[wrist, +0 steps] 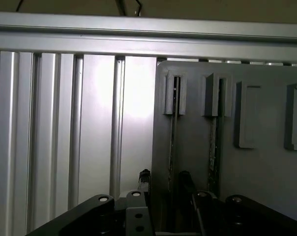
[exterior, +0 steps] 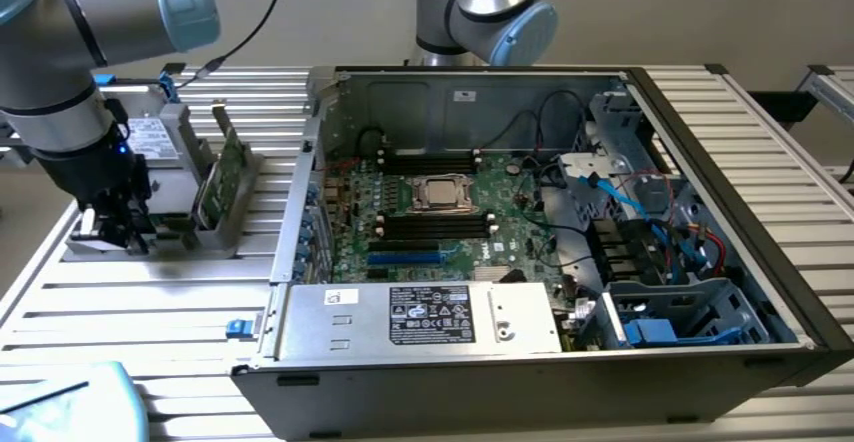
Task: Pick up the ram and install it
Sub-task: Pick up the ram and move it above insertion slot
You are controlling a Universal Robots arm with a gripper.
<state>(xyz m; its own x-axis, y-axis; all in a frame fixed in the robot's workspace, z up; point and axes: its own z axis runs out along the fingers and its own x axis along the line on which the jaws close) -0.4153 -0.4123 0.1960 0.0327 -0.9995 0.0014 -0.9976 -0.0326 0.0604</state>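
Gripper point(wrist: 164, 181) straddles ram point(wrist: 174, 132) in wrist view.

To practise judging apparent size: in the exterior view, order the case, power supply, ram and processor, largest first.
1. the case
2. the power supply
3. the ram and the processor, unranked: the ram looks longer but slimmer.

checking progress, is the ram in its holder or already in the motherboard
In the holder: the ram stands on edge in a slot of the grey holder on the table, outside the open case.
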